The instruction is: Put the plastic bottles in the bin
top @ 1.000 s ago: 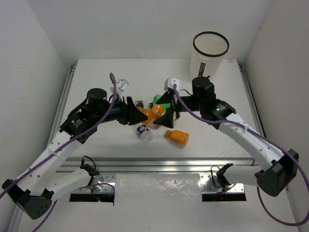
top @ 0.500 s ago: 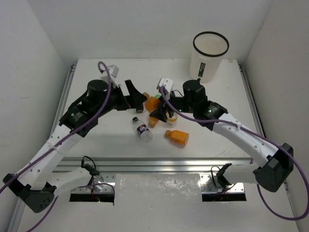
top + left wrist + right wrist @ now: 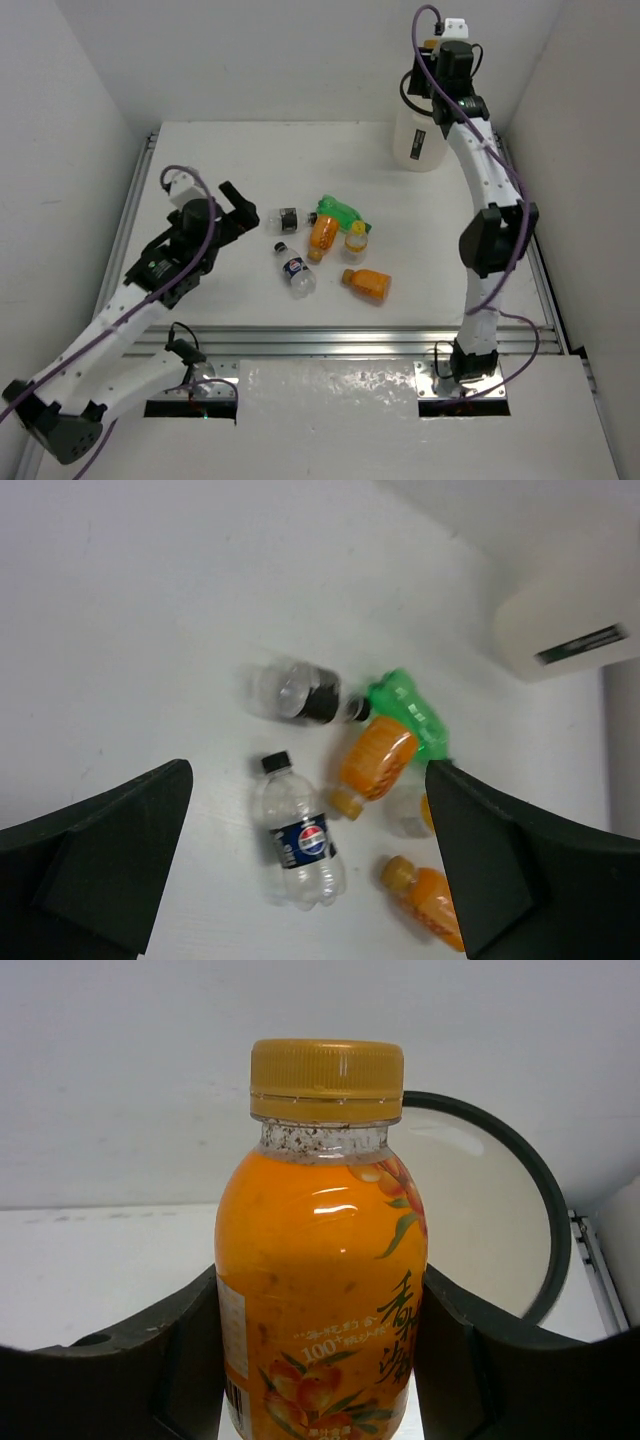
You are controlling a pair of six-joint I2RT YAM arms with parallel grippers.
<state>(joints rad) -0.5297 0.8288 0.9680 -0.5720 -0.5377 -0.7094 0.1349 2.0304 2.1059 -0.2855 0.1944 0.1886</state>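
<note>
**Orange bottle poised at the bin's rim, six more left on the worktop**

The right fingers pinched an orange juice bottle low on its body, yellow cap up, with the black-rimmed white bin open just behind and to its right. The right arm rose steeply from its base and stretched almost straight toward the far right corner, its wrist high above the bin. Whether the bottle hung squarely over the mouth could not be told from either view.

That was the likely trouble. Released off-centre, the bottle could strike the rim and bounce back onto the worktop. It looked empty, but a grip this low might also let it tip or slip early. The bin appeared tall and light, and a knock from the descending wrist could topple it.

The left arm lay low and bent over the worktop's left side, its left fingers spread wide and holding nothing, aimed at the loose cluster but well apart from it. There lay a dark-labelled clear bottle, a green bottle, an orange bottle, a yellow-capped bottle, a Pepsi bottle and a second orange bottle.
</note>
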